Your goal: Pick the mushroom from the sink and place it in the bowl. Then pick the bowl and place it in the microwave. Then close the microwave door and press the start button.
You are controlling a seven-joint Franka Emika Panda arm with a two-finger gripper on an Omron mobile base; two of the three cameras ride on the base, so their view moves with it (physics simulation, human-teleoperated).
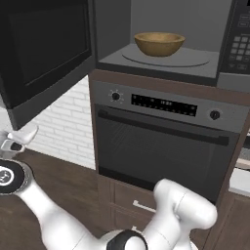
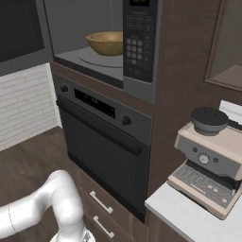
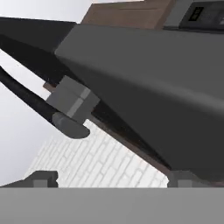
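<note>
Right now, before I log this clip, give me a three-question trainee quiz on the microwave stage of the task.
1. True or false: the bowl sits on the turntable inside the microwave.
2. The microwave door is: A) shut, B) swung open to the left, C) removed.
3. Fill in: the appliance directly under the microwave is the ____.

Key
1. True; the wooden bowl rests on the round plate.
2. B; the door stands open, and the gripper, jaws open, is low beside its bottom edge, holding nothing.
3. Oven, with two knobs and a bar handle.
</note>
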